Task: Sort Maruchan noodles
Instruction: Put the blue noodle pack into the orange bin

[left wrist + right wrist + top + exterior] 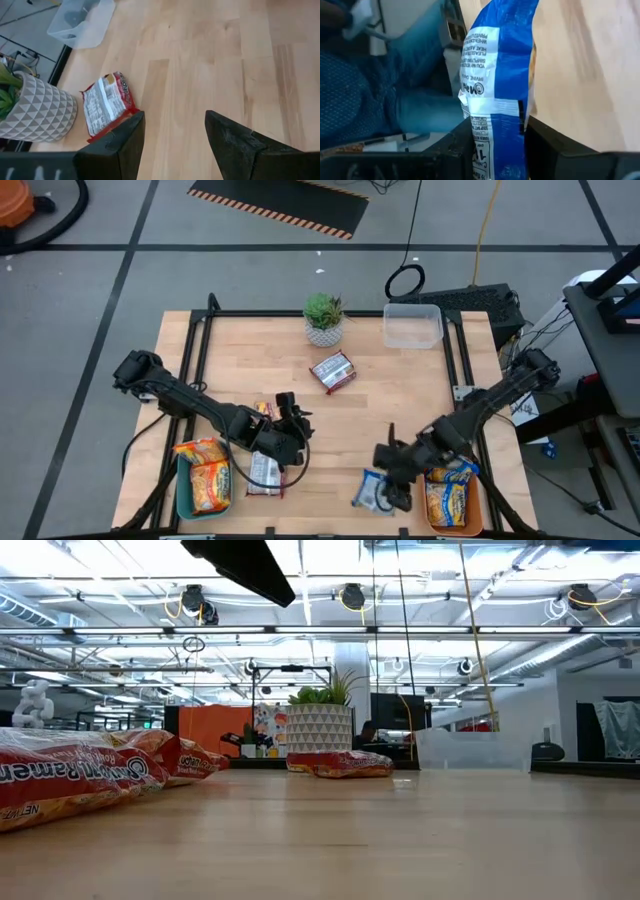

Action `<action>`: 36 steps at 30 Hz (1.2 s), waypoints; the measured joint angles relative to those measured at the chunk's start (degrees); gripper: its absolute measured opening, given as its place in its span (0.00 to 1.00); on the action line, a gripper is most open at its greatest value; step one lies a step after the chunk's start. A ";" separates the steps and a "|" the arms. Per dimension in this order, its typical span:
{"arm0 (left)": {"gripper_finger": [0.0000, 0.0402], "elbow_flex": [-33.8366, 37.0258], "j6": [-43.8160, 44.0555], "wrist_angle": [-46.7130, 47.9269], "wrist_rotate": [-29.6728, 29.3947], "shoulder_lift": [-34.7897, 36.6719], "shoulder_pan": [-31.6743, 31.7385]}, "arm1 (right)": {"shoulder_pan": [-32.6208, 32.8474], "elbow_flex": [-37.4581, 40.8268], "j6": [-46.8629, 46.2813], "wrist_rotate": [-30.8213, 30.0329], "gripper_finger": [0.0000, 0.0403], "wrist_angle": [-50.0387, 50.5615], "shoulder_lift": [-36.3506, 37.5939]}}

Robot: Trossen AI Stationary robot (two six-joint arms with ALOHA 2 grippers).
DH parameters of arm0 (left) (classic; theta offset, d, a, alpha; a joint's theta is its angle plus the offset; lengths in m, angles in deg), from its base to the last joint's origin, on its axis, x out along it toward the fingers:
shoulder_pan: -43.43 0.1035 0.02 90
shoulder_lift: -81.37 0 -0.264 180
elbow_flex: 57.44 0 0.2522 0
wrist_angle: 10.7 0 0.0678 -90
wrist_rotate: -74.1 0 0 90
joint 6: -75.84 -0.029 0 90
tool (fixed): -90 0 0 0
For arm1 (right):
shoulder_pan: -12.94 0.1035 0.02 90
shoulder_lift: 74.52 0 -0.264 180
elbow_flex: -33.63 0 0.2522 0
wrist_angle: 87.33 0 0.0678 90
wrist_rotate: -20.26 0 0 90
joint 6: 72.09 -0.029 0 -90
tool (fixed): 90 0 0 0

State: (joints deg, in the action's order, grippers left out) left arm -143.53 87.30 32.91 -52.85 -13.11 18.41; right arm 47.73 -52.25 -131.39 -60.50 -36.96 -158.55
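My right gripper is at the table's near edge, beside the orange tray, shut on a blue-white noodle packet. My left gripper hovers open left of centre, touching nothing. It looks toward a dark red packet with a white label that lies flat mid-table. Another dark red packet lies flat beside the teal tray, which holds orange packets. Yellow-and-blue packets fill the orange tray. My right gripper pinches the blue-white packet between its two fingers, across the packet's flat faces near one end. The packet is edge-on and reaches out ahead of the fingers. I cannot tell whether it touches the table.
A potted plant and a clear plastic tub stand at the far edge. A small packet lies close behind my left gripper. Bare wood lies between the two arms and around the central red packet.
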 joint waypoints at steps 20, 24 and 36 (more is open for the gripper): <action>0.53 0.00 1.10 -1.43 0.07 0.00 -0.79 | 10.77 -7.89 -28.40 16.22 0.30 17.37 0.83; 0.53 0.00 1.07 -1.44 0.07 0.00 -0.79 | 10.77 -7.89 -30.20 16.40 0.30 20.29 2.18; 0.53 0.00 1.03 -1.42 0.06 -0.01 -0.79 | 11.19 -7.91 -48.06 16.82 0.30 35.74 4.57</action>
State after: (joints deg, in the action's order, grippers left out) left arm -143.53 88.33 31.49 -52.80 -13.12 17.62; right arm 58.92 -60.16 -179.45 -43.68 -1.21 -153.98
